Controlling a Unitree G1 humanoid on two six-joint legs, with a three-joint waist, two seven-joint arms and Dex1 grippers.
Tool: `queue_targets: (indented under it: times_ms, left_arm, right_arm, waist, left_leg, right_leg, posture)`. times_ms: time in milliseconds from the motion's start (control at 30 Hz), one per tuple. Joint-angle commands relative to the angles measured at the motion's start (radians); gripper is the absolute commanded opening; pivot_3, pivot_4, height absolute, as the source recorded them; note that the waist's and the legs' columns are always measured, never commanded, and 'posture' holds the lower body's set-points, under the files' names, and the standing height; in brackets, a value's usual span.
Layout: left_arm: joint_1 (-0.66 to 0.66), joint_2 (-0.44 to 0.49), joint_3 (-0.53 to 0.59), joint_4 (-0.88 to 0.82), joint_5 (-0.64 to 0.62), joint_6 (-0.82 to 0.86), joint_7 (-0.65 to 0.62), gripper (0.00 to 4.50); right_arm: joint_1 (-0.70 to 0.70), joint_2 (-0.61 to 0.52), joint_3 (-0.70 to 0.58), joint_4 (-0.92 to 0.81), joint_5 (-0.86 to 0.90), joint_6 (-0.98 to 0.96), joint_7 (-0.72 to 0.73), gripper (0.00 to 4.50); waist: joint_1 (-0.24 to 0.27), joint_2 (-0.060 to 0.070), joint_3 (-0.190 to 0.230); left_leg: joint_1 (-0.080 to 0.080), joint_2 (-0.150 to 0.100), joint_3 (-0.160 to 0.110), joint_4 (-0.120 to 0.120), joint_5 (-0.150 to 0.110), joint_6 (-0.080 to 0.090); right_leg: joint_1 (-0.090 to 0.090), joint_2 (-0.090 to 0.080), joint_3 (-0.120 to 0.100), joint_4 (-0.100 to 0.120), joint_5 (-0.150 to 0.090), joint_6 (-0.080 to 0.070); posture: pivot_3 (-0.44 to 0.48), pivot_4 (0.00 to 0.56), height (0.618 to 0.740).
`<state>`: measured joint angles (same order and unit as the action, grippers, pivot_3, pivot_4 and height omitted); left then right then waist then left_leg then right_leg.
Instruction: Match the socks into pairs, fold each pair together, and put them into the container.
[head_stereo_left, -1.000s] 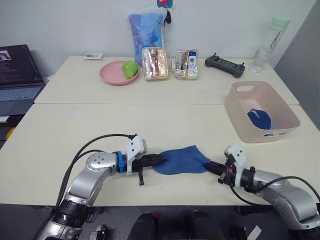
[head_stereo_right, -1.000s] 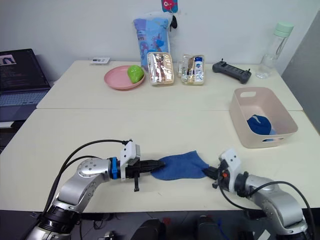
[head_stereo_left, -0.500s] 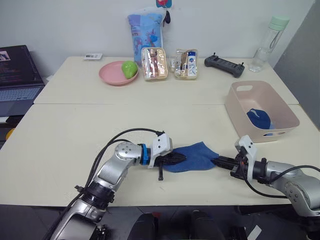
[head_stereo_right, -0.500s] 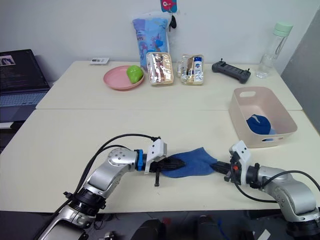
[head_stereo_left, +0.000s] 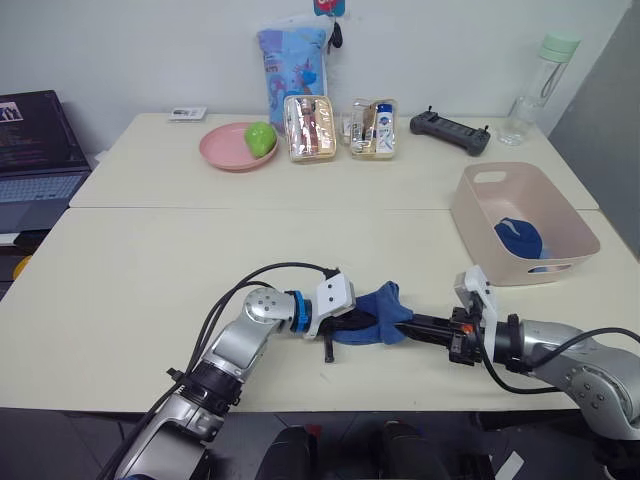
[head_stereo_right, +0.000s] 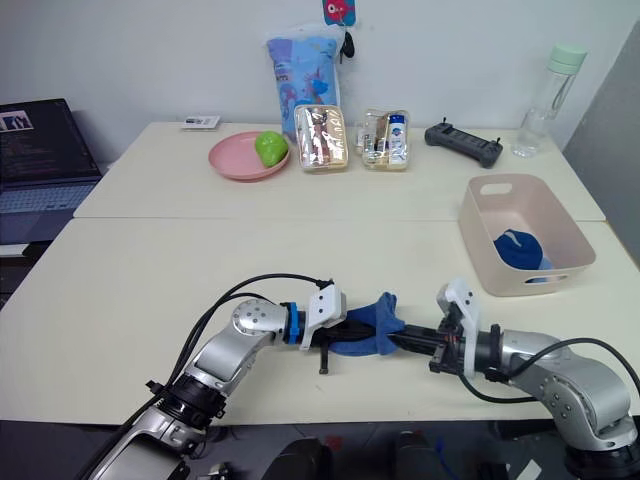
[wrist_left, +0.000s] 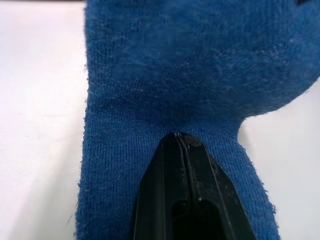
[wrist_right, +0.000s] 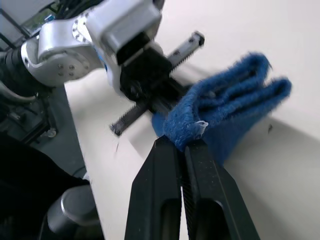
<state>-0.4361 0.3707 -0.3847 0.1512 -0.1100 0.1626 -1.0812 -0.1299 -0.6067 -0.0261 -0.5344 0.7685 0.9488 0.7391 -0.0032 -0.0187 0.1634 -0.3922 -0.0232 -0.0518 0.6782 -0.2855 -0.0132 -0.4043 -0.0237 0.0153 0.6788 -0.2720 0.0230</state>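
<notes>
Socks (head_stereo_left: 375, 318) now sit bunched into a humped fold on the near tabletop (head_stereo_left: 150, 270), between my two hands; half a second ago the same blue pair lay stretched flat and longer. My right hand (head_stereo_right: 400, 341) has carried its end in toward the left, so the cloth doubles over on itself. My left hand (head_stereo_left: 352, 324) has moved in toward the right, fingers together and pressing down on the socks' other end; the left wrist view shows the closed tips resting on the blue knit. My right hand is clamped on the socks: the right wrist view shows an edge of the folded knit caught between its closed fingers.

Judgement: the fold of this pair is about made. What remains is carrying it to the container (head_stereo_left: 470, 215), which stands well apart at the right of the tabletop and already holds a dark blue bundle (head_stereo_left: 520, 238).

Writing: none legible. Bag (head_stereo_left: 292, 60) at the back carries a printed pattern, and the small bottle (head_stereo_left: 384, 124) in the clear pouch has a label, but I cannot read either.
</notes>
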Motion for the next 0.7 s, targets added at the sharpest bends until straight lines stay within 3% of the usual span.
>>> queue_targets:
  times_ms: [33,167,400,600,700]
  left_arm:
    - [0.018,0.008,0.000,-0.006,0.002,0.018,-0.001,0.00]
    - [0.026,0.050,0.064,-0.087,-0.064,0.107,-0.018,0.00]
    - [0.023,0.301,0.243,-0.332,-0.288,0.377,-0.139,0.00]
    - [-0.031,0.290,0.291,-0.298,-0.299,0.368,-0.087,0.00]
    - [-0.060,0.232,0.280,-0.306,-0.312,0.363,-0.053,0.00]
  right_arm:
    - [-0.039,0.033,0.039,0.002,0.004,-0.011,-0.020,0.01]
    - [-0.083,0.072,0.112,0.051,-0.031,-0.032,-0.019,0.01]
    - [-0.165,0.107,0.233,0.164,-0.109,-0.076,0.031,0.01]
    - [-0.206,0.133,0.299,0.219,-0.159,-0.099,0.054,0.01]
    - [-0.211,0.136,0.293,0.228,-0.149,-0.095,0.080,0.81]
  waist:
    - [0.000,0.000,0.000]
    - [-0.003,0.000,0.000]
    - [-0.024,0.000,0.000]
    - [-0.020,0.000,0.000]
    - [-0.020,0.000,0.000]
  left_leg:
    - [0.000,0.000,0.000,0.000,0.000,0.000]
    - [0.000,0.000,0.000,0.000,0.000,0.000]
    - [0.000,0.002,-0.001,-0.001,0.000,0.000]
    - [0.000,0.001,-0.001,0.000,0.000,0.000]
    - [-0.001,0.000,-0.001,0.000,0.000,0.000]
  right_leg:
    - [0.000,0.000,0.000,0.000,0.000,0.000]
    - [0.000,0.000,0.000,0.000,0.000,0.000]
    - [-0.001,0.001,-0.001,0.001,0.000,0.000]
    - [-0.001,0.000,-0.001,0.000,0.000,0.000]
    - [-0.001,0.000,-0.001,0.000,0.000,0.000]
  posture:
    - [0.000,0.150,0.740]
    - [0.000,0.150,0.740]
    - [0.000,0.150,0.740]
    - [0.000,0.150,0.740]
    - [0.000,0.150,0.740]
